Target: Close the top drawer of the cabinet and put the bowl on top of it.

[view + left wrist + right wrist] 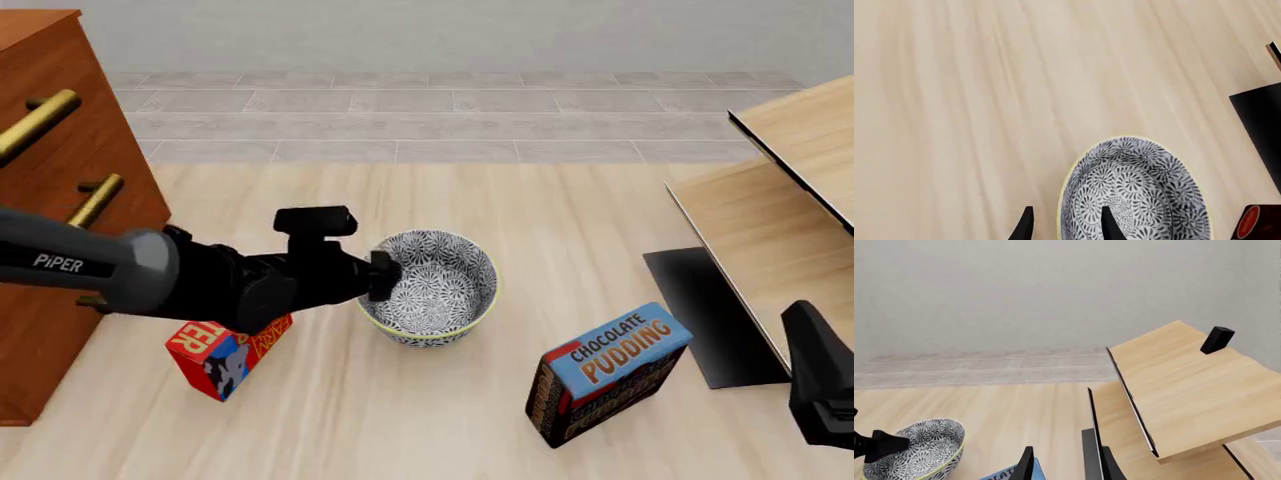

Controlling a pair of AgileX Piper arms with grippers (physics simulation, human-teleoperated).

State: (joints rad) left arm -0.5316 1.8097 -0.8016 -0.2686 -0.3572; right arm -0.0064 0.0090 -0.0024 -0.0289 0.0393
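**Left gripper at the bowl's rim, bowl not yet lifted**

The left gripper (383, 276) has its fingers apart, straddling the near rim of the bowl (430, 287), one fingertip inside, one outside; whether the pads touch the wall cannot be told. The bowl sits on the table (400, 420), so placing it remains. Behind the arm stands the cabinet (47, 200); its top drawer (40, 110) looks about flush, probably closed. The left arm reaches low and level. The right gripper (1064, 465), fingers apart, hangs well away.

Plain grey wall (1021, 290), grey tiled floor strip (454, 120), pale wood table (954, 100), light-wood furniture (1187, 385) at right
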